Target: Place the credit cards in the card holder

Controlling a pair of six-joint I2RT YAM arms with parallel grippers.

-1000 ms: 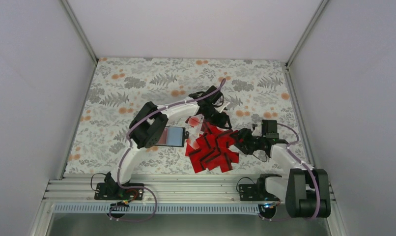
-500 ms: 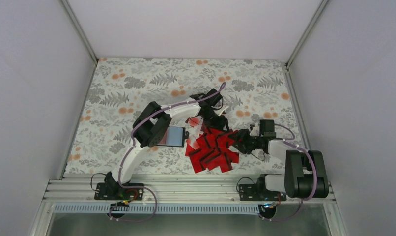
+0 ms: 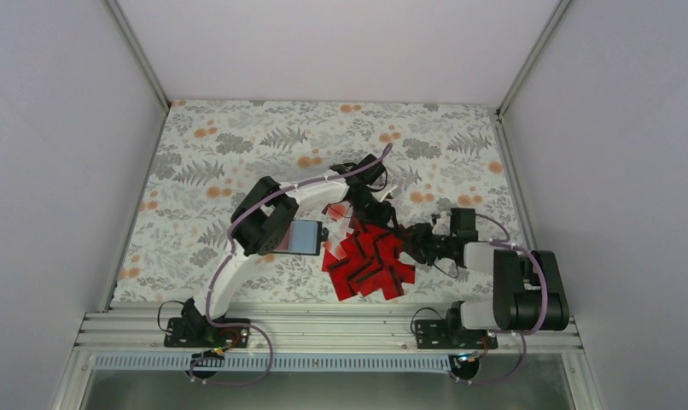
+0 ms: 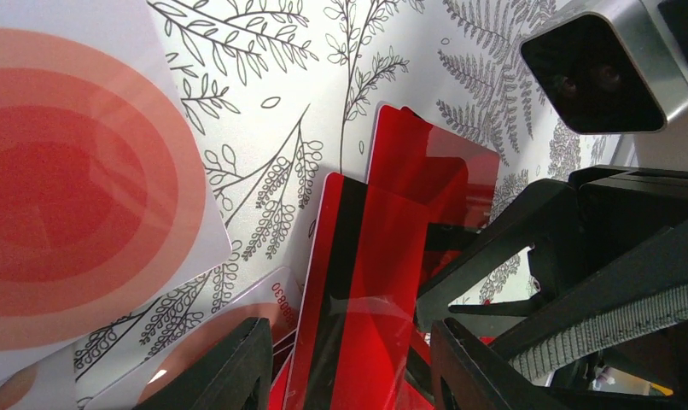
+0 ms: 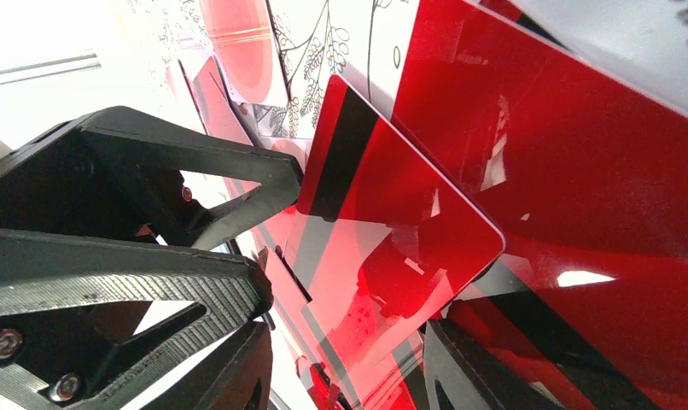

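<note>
The left claw (image 4: 349, 350) and right claw (image 5: 345, 359) face each other, each with fingers half spread around one glossy red, black-striped credit card (image 4: 366, 273); whether either pinches it cannot be told. Beneath lies a fanned pile of red cards (image 3: 370, 265). The open black, grey-blue-lined card holder (image 3: 305, 237) sits just left of it on the fern-print table (image 3: 195, 171).

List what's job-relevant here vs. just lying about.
Job: red cards, one in the left gripper; card holder; right gripper.
Lying about: floral cloth; white red-circle cards, role unclear.
</note>
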